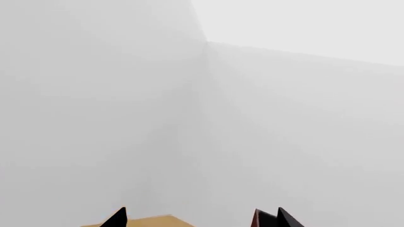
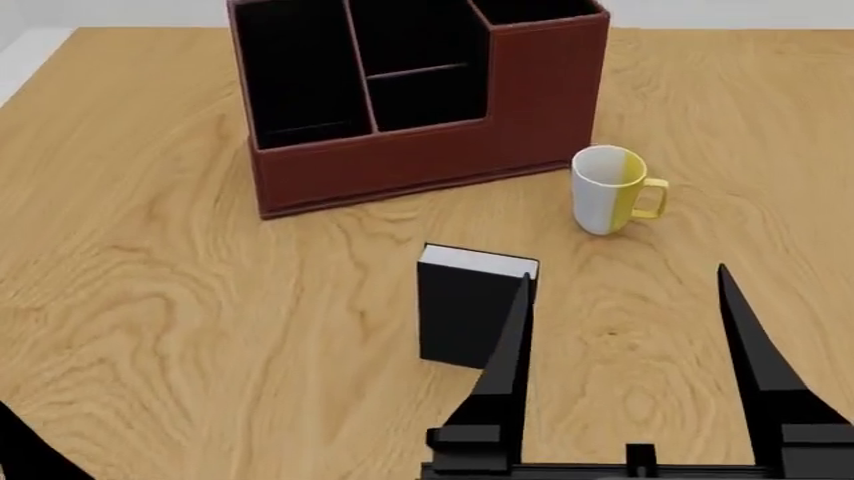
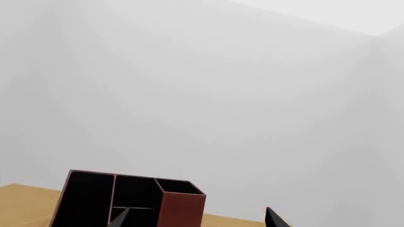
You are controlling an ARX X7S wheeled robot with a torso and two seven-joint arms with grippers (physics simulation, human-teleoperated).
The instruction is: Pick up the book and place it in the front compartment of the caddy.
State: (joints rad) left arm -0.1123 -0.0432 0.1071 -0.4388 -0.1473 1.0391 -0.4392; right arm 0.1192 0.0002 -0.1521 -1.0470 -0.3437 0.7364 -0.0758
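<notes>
The book stands upright on the wooden table, dark-covered with a pale grey-white top face. The red-brown caddy sits behind it, and its front compartment is the low black pocket under the thin divider bar. My right gripper hovers open just right of the book, its left finger overlapping the book's right edge. In the right wrist view the caddy shows between the tips of the open right gripper. My left gripper is open and holds nothing, facing a white wall.
A white mug with a yellow handle stands right of the caddy, behind my right gripper. A dark bit of my left arm shows at the bottom-left corner. The table's left edge lies at the far left.
</notes>
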